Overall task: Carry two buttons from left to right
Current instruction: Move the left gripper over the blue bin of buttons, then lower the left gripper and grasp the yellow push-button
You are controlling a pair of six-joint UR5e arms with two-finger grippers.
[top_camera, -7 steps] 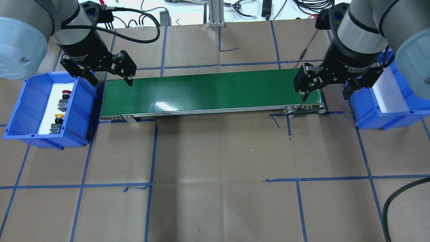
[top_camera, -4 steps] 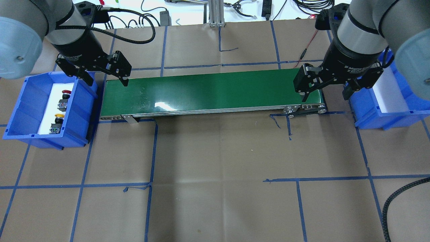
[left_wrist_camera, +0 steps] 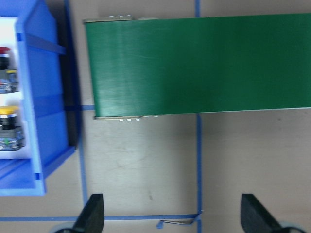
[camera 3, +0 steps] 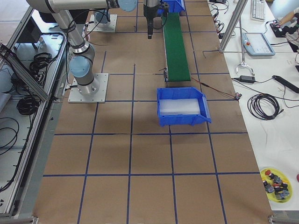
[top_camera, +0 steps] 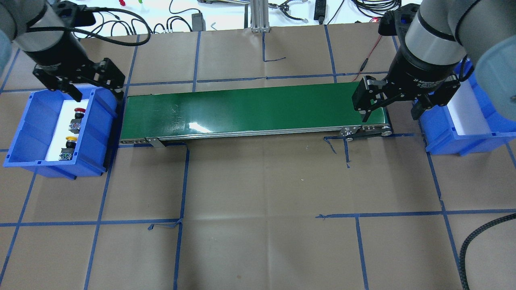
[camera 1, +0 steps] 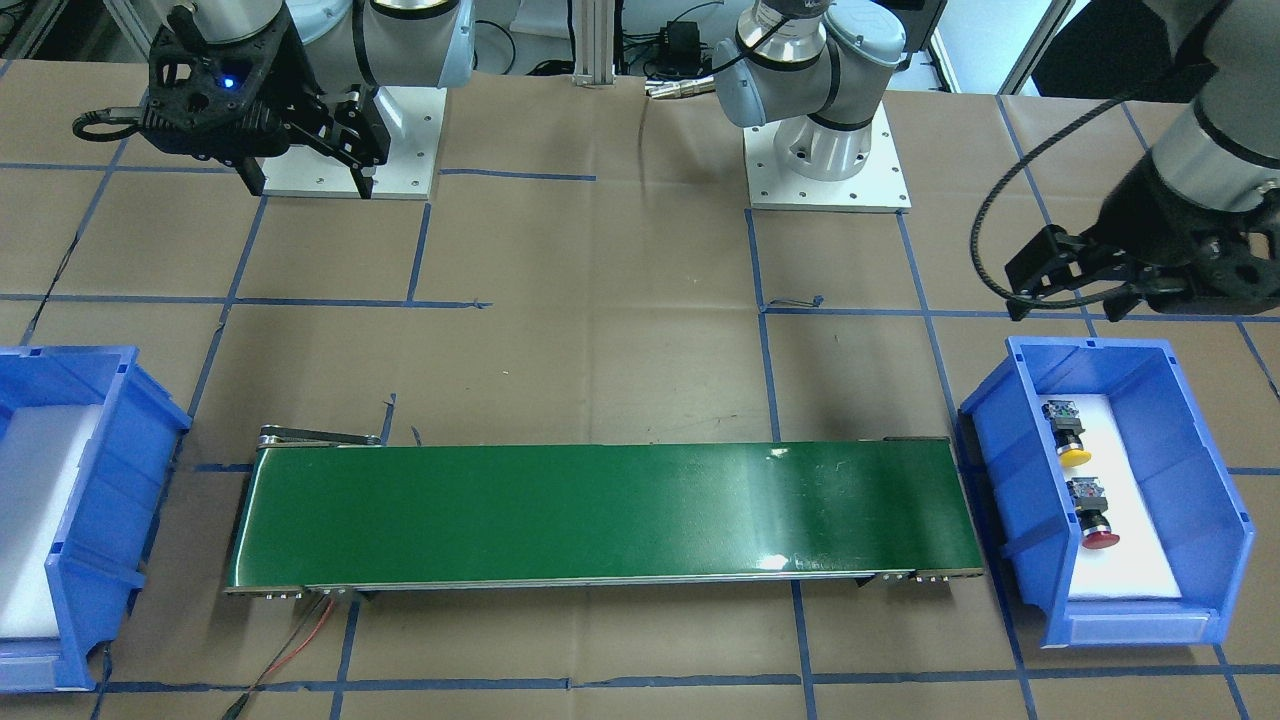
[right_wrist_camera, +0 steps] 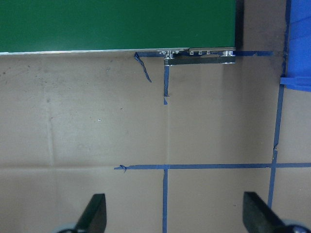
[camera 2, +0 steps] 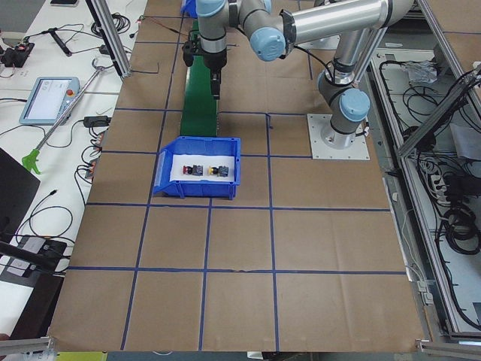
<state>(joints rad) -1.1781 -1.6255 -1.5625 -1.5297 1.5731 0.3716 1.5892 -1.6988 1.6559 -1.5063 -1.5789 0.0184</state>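
Brown paper counter [top_camera: 258, 181] carries a blue tape grid [top_camera: 184, 181]. Glossy dark green belt [top_camera: 254, 108]. Blue left bin [top_camera: 98, 133] and blue right bin [top_camera: 443, 141], white liners [top_camera: 58, 135]. One yellow-capped button [top_camera: 71, 139], one red-capped button [top_camera: 79, 109], black bodies, grey blocks. Black left pincer [top_camera: 98, 96], black right pincer [top_camera: 390, 117], grey arms [top_camera: 431, 36] with pale blue caps.

Both arms are built of silver-grey tubes joined by rounded housings with pale blue caps. The left arm [camera 1: 800, 50] and the right arm [camera 1: 410, 40] each stand on a white square base plate [camera 1: 870, 190] dotted with screws. The left gripper [top_camera: 96, 93] and the right gripper [top_camera: 390, 114] are matte black, with jointed, linked fingers. White lettering [top_camera: 428, 83] runs round the right gripper's body. A small blue light [camera 1: 228, 82] glows on its wrist housing. A braided black cable [camera 1: 977, 240] loops from the left wrist.
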